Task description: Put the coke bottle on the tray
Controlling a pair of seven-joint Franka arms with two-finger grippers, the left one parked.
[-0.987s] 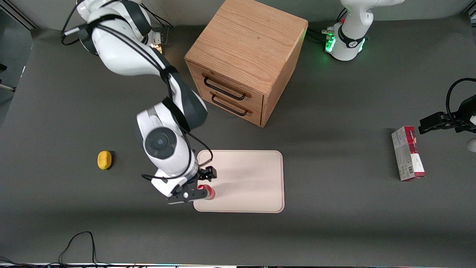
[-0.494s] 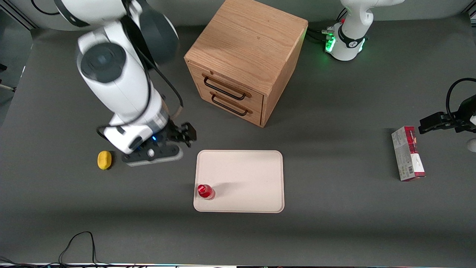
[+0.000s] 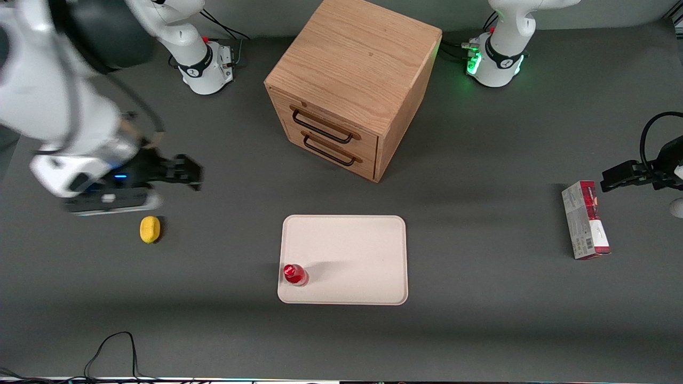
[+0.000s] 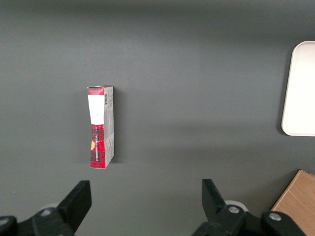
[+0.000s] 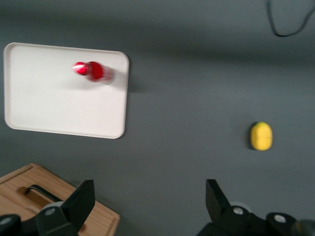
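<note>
I see the coke bottle standing upright on the tray, tight in the corner nearest the front camera toward the working arm's end; most of the tray surface lies bare. My gripper hangs high above the table, well apart from the tray, near the lemon. Its fingers are spread wide, holding nothing.

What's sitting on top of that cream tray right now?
Only the coke bottle stands upright on the tray, near a corner toward the front camera. The rest of the tray shows bare. The gripper is open, raised above the table near the lemon.
</note>
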